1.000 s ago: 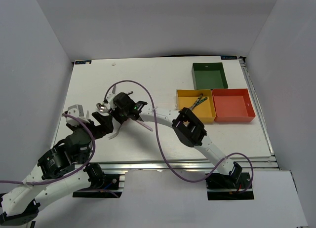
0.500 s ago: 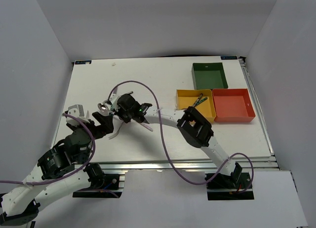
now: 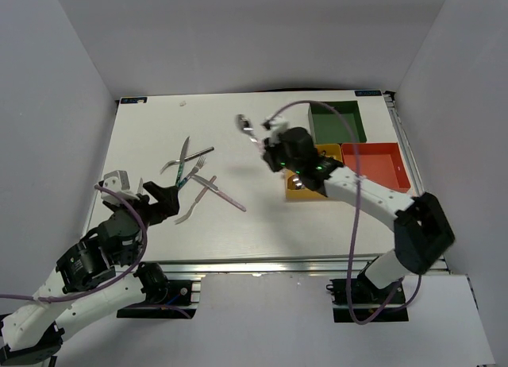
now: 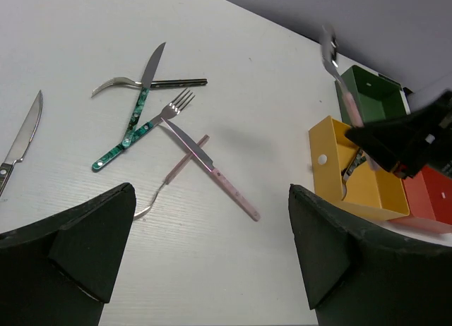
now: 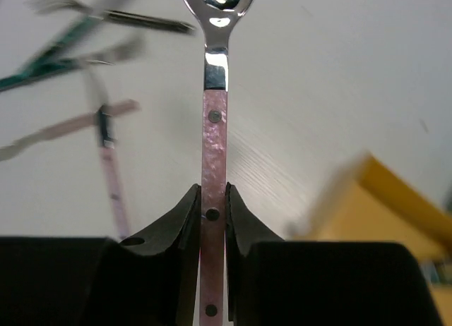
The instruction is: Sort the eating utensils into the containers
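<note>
Nearest, well left of the yellow tray (image 4: 374, 195), the left gripper (image 4: 210, 195) is held wide open, nothing in it. Farther off, loose forks and knives (image 3: 194, 176) are seen crossed on the table. A pink-handled spoon (image 5: 214, 121) is clamped by the right gripper (image 5: 213, 199) in the air at that tray's far left corner. The carry is judged under way. A tray must be chosen and the spoon lowered into it before release.

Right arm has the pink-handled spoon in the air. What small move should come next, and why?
Probably carry the silver spoon with the pale pink handle on over the shallow rectangular yellow tray or a neighbour, then lower it. The right gripper is shut on its handle, raised off the white table beside that tray; which tray fits, I cannot tell.
</note>
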`<control>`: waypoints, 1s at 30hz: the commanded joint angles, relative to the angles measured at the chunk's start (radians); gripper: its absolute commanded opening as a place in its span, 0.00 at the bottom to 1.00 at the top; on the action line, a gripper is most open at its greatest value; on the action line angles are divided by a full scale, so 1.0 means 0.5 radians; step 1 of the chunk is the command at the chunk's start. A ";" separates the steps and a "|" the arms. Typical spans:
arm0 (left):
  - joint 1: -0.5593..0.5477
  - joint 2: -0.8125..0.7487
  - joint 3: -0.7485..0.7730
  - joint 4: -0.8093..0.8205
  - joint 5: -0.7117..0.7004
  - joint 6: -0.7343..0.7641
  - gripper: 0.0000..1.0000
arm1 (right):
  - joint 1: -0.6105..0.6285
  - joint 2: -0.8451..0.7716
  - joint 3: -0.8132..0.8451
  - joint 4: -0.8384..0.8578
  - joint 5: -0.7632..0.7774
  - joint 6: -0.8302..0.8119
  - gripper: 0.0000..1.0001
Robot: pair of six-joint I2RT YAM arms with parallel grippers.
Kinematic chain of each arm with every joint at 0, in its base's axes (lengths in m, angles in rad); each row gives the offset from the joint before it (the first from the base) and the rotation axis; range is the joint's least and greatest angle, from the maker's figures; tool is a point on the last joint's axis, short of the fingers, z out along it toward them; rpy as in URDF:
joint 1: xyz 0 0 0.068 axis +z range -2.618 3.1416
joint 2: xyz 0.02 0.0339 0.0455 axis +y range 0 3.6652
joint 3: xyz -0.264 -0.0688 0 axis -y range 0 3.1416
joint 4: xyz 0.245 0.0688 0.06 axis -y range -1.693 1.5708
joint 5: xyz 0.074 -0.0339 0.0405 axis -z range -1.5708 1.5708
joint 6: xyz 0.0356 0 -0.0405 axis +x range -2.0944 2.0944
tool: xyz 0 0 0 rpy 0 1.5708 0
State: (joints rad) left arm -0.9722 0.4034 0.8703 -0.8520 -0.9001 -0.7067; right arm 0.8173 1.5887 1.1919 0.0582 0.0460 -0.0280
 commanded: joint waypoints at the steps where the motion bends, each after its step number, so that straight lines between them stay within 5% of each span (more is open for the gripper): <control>1: 0.009 -0.015 -0.013 0.035 0.024 0.021 0.98 | -0.241 -0.378 -0.438 -0.030 0.400 0.490 0.00; 8: 0.012 0.028 -0.004 0.020 0.018 0.014 0.98 | -0.318 -0.600 -0.565 -0.631 1.276 1.710 0.00; 19: 0.012 0.000 -0.004 -0.002 -0.004 -0.010 0.98 | -0.383 -0.252 -0.353 -1.156 1.411 2.798 0.00; 30: 0.012 -0.009 -0.004 0.004 -0.007 -0.010 0.98 | -0.386 0.130 -0.003 -1.221 1.332 2.796 0.00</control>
State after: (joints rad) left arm -0.9707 0.4019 0.8703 -0.8455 -0.8982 -0.7082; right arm 0.6285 1.6512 1.1404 -0.5270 0.6743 1.3239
